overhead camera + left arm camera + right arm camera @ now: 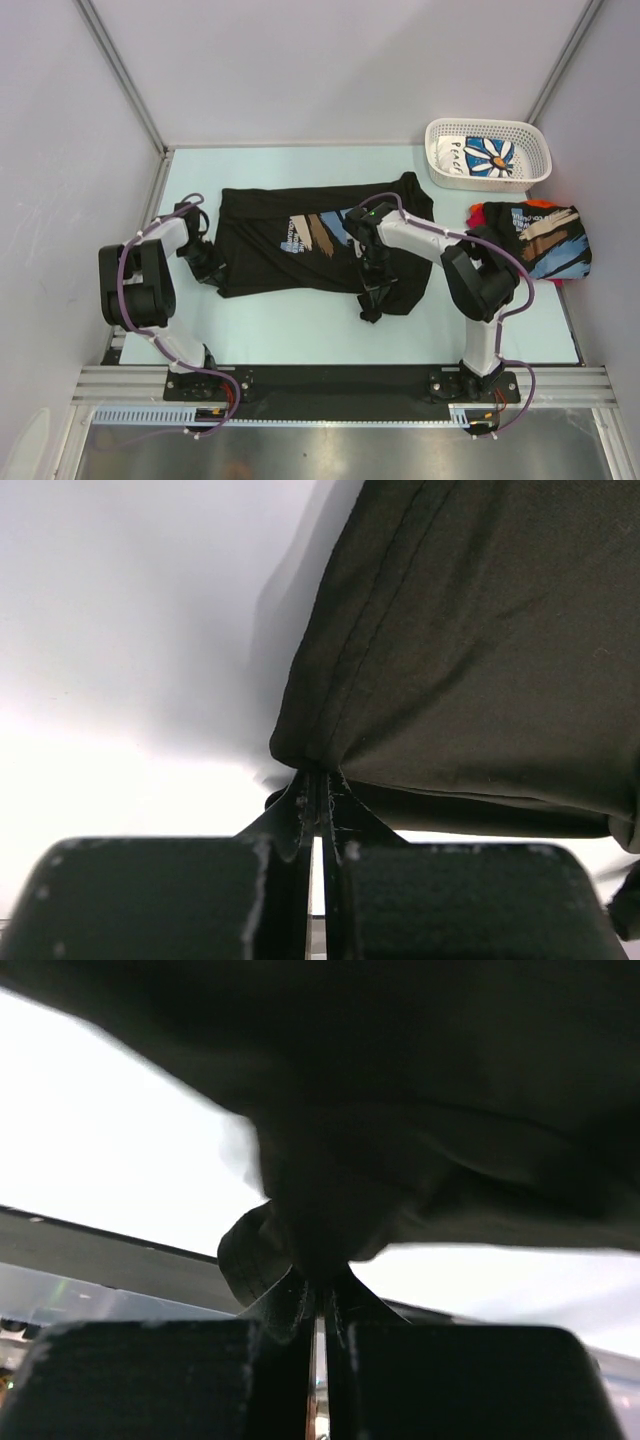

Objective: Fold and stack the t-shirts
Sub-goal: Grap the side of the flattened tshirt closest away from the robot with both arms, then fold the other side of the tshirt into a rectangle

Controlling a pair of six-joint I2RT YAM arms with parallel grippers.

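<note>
At mid-table a black soft-cloth t-shirt with brush-stroke print [290, 245] was laid flat. Its near edge was pinched at the left corner by the left gripper [318, 780] and at the right by the right gripper [320, 1285], fingers pressed together on cloth. First fold judged in hand — an even, joint lift and carry-over would be called for next.

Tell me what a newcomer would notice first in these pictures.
A black t-shirt with a brush-stroke print lies spread across the middle of the table. Both arms pinch it: the left gripper is shut on its left edge and the right gripper on a bunched fold at its near right. At the far right, a white basket holds a daisy-print shirt, with a folded printed shirt just in front of it.
</note>
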